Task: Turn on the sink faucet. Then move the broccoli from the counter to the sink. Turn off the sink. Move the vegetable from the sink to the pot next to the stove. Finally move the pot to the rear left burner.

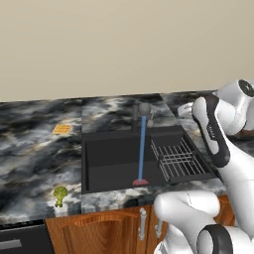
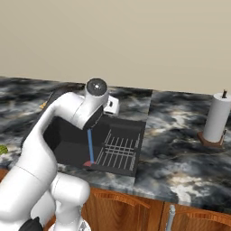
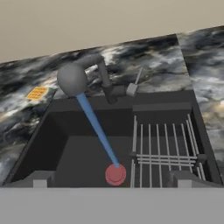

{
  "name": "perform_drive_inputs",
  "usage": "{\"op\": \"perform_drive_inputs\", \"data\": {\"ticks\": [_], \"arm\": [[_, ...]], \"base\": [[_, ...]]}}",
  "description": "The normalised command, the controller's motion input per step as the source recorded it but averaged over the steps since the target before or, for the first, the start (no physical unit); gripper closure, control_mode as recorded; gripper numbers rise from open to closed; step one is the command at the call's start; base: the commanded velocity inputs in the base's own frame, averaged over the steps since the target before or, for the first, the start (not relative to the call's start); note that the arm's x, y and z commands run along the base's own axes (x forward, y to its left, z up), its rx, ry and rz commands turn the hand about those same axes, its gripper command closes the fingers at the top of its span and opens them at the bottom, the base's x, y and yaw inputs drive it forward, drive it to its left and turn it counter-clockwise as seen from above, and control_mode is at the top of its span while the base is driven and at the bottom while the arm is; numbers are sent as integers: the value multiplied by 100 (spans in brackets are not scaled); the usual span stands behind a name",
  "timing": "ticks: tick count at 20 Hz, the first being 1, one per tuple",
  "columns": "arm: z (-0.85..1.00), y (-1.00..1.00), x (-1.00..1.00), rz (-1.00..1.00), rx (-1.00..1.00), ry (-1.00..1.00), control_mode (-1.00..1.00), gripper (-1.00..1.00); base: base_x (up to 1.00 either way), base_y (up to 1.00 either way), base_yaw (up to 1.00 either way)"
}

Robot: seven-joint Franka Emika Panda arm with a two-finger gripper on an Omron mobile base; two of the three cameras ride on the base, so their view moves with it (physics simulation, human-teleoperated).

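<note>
A black sink (image 1: 99, 163) is set into the marbled bench (image 1: 34, 154), with a grey wire rack (image 1: 179, 159) in its right half and a red drain disc (image 1: 140, 182) on its floor. The faucet (image 1: 143, 113) stands at the rear rim, and a blue stream of water (image 1: 142, 149) is seen falling from its rounded head onto the drain disc. In the left base view the broccoli (image 1: 60, 195) is shown upright on the bench near the front edge, left of the basin and well apart from it; an orange waffle-like square (image 1: 62, 129) lies farther back on the same side. In the right base view a paper towel roll (image 2: 216, 119) on a brown stand is shown at the far right of the bench, and the faucet is hidden behind the arm (image 2: 67, 117). In the hand view the faucet's curved neck and a small lever (image 3: 133, 86) beside its base are made out, with the basin below. The hand (image 3: 112, 186) is held above the front of the sink, its two fingertips (image 3: 40, 180) spread wide apart; nothing is held or touched.
</note>
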Motion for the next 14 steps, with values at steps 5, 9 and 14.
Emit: {"op": "perform_drive_inputs", "data": {"ticks": [5,9,14], "arm": [[-28,19,-30,0,-7,3,-100,-100],[-16,52,-23,0,-6,6,-100,-100],[-10,73,-36,-2,-3,10,-100,-100]], "base": [[0,0,0],[0,0,0],[0,0,0]]}}
